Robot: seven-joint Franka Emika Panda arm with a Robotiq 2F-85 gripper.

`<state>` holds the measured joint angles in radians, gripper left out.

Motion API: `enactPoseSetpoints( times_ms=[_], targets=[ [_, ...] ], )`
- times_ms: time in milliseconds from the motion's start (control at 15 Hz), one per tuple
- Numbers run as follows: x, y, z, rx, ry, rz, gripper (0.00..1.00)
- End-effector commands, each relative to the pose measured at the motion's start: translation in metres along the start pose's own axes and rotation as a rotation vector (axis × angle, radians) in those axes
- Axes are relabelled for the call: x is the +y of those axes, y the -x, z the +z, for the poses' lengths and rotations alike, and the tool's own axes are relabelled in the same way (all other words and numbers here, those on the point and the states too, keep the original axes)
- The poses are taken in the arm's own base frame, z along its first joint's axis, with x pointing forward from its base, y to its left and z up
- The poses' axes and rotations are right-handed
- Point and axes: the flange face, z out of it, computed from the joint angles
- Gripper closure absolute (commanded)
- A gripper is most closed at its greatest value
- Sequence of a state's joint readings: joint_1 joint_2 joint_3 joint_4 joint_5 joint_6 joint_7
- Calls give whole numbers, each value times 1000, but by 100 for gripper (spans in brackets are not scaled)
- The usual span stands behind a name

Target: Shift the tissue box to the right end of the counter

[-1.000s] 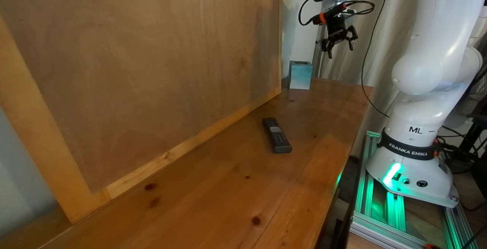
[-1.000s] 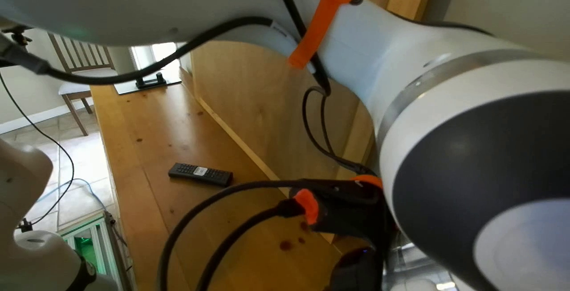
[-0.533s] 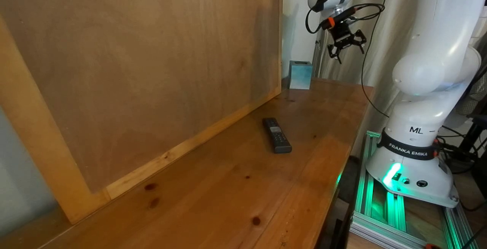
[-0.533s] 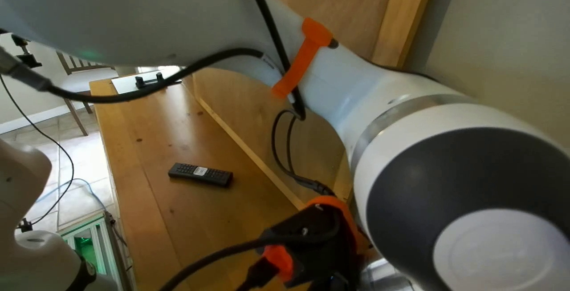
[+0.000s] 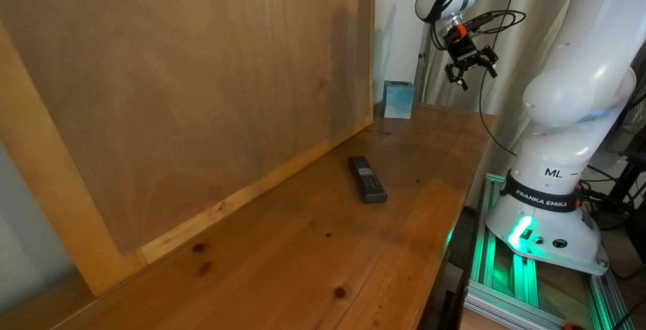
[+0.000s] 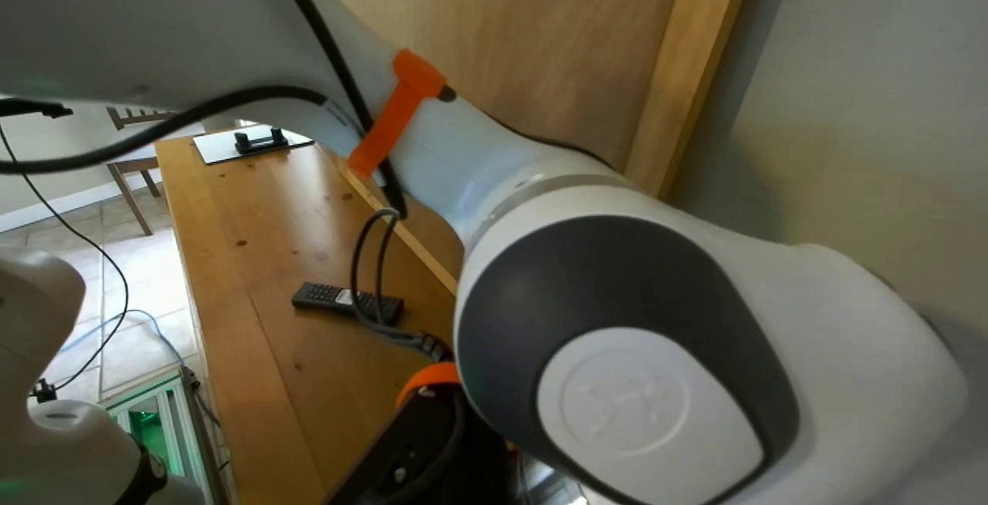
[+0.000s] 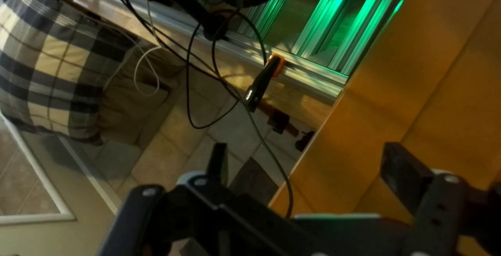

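Observation:
The tissue box, a pale teal-blue cube with a dark opening on top, stands upright at the far end of the wooden counter, close to the end of the board wall. My gripper hangs in the air higher up and to the right of the box in that exterior view, apart from it. In the wrist view the gripper has its fingers spread wide with nothing between them; below lie the counter's edge and the floor. The box is out of the wrist view, and the arm's bulk fills much of an exterior view where no box shows.
A black remote lies mid-counter. The brown board wall runs along the counter's back. A thin cable droops near the far end. Metal rails of the robot's stand adjoin the counter's edge. A white-and-black plate sits far off on the counter.
My gripper has swung to the right and slightly downward, tilting as it moved, in the exterior view that shows the tissue box. Box and remote have stayed in place.

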<state>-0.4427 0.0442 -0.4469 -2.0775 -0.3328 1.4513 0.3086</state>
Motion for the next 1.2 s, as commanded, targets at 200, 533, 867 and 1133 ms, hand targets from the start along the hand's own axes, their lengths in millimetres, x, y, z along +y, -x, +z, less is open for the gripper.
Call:
enactPoseSetpoints(
  times_ms=[200,533,867,1133],
  targets=[
    [1,50,1,177,57,-258,0],
    [-6,86,-16,274,155,-437,0],
    [-22,119,-37,373,258,-617,0],
    [-42,149,-53,440,355,-764,0]
  ],
)
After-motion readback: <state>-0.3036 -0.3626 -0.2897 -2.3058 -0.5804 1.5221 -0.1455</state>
